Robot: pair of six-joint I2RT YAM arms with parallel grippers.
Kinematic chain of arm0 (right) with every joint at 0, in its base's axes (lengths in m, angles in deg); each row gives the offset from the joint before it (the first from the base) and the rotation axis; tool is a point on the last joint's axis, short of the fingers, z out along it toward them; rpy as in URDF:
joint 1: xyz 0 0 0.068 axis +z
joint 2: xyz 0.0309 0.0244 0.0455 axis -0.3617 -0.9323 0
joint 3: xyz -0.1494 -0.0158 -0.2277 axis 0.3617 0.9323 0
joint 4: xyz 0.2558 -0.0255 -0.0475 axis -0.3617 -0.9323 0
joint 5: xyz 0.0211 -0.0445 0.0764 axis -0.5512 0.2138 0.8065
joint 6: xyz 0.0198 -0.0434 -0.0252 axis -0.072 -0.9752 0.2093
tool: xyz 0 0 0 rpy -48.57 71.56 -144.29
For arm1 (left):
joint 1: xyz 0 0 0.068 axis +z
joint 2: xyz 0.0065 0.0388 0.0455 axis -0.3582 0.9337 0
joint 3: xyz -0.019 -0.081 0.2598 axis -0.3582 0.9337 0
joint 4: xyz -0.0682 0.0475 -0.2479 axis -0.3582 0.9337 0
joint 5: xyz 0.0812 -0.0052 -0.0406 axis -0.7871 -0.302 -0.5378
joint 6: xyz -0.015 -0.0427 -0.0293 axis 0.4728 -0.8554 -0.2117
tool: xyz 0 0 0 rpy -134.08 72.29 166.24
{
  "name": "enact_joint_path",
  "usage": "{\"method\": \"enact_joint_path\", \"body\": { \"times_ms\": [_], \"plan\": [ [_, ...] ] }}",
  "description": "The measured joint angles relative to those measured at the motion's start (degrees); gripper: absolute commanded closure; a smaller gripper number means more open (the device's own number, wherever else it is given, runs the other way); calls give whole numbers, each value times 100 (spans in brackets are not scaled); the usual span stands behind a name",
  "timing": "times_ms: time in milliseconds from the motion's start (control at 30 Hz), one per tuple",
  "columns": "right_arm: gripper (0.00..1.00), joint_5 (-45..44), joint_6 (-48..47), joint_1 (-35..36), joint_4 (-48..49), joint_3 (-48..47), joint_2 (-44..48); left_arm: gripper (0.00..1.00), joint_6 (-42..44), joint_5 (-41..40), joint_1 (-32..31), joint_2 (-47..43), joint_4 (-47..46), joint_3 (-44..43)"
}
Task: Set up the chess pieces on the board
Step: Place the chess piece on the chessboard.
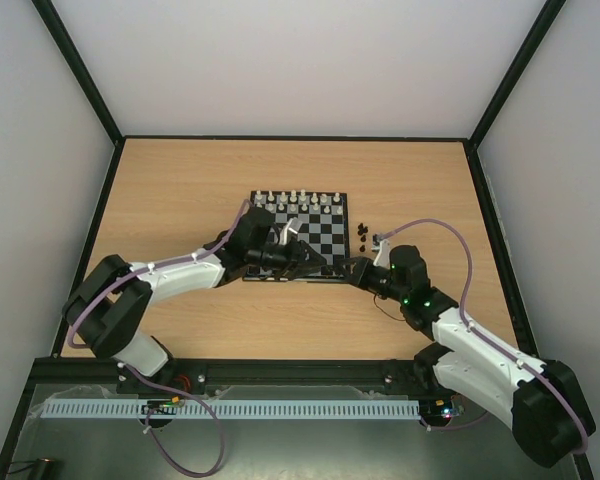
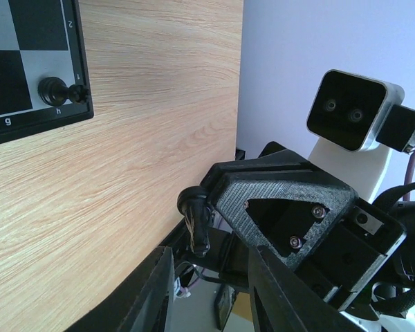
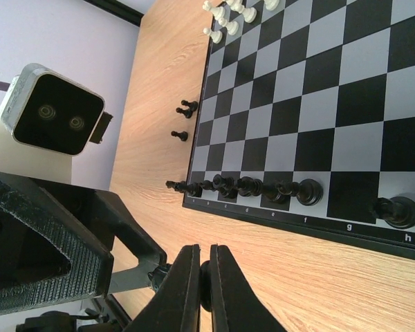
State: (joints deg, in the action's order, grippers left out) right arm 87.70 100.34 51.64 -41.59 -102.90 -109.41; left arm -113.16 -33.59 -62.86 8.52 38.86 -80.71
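**Kid:** What have your pincers got?

**Me:** My right pincer (image 3: pixel 204 249) is squeezed tight together. I think a tiny black piece (image 2: pixel 194 220) is pinched in its tips. My left pincer (image 2: pixel 211 256) has its fingers apart, with nothing in them, right next to that piece. Both pincers are just off the near edge of the board (image 3: pixel 332 83).

**Kid:** Where are the other pieces?

**Me:** A line of black pieces (image 3: pixel 263 187) is on the board's near row. A corner piece (image 3: pixel 398 211) is on the h square. The g square next to it is bare. A few loose black ones (image 3: pixel 189 107) lie on the wooden table (image 3: pixel 159 69), just beside the board. The white pieces (image 3: pixel 228 28) are at the board's far end.

**Kid:** Is the little one hard to hold?

**Me:** I think so. It looks very small and light, and hard and shiny too, so it could slip or twist. I would hold it round the middle, under its head, and squeeze softly.

**Kid:** What could get in the way?

**Me:** My two arms are very close, so they could bump. The pieces on the near row are packed together and might fall at one little knock. The bare square has a neighbour on each side, so I would come straight down onto it.
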Motion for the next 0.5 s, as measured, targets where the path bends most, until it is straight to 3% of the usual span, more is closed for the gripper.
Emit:
{"method": "enact_joint_path", "body": {
  "times_ms": [267,500],
  "plan": [
    [96,-52,-2,35,42,-2,-76,76,46,17,0,70,-39,-9],
    [96,-59,-2,90,48,-13,-177,75,72,22,0,238,-44,-48]
  ]
}}
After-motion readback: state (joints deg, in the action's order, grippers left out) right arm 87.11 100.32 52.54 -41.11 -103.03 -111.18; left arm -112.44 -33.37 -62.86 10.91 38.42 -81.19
